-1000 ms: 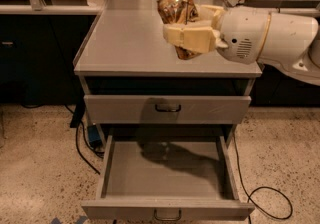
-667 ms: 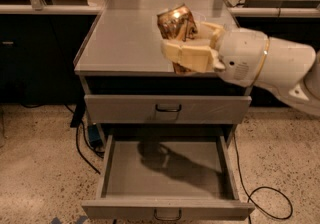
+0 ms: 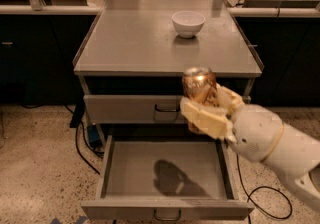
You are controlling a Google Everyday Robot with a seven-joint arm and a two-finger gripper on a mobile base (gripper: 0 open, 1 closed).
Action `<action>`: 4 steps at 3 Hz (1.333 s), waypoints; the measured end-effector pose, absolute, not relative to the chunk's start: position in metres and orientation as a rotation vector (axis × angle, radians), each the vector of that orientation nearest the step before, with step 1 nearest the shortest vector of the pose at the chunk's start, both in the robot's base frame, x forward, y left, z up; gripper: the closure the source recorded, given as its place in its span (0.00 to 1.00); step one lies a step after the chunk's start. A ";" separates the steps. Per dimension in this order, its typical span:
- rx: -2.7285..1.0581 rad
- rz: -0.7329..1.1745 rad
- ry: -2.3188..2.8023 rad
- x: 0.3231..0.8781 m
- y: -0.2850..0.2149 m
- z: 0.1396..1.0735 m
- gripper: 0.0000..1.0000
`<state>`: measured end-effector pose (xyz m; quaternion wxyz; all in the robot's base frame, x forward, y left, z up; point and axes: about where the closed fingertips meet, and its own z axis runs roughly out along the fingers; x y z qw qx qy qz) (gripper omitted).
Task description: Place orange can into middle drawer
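Currently the gripper (image 3: 207,109), fingers clamped on the orange can (image 3: 198,83), hangs above the open middle drawer (image 3: 125,210); release outstanding.

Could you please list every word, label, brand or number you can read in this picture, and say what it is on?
None can be read.
The orange can, held by the pincer above the open middle drawer, shows only mottled colouring, no legible lettering.
The white bowl bears no text.
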<state>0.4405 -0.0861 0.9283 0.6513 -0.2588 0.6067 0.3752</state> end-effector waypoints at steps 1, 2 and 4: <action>-0.595 0.865 1.428 0.420 -0.077 0.898 1.00; -0.590 0.867 1.423 0.419 -0.075 0.895 1.00; -0.587 0.888 1.464 0.401 -0.042 0.759 1.00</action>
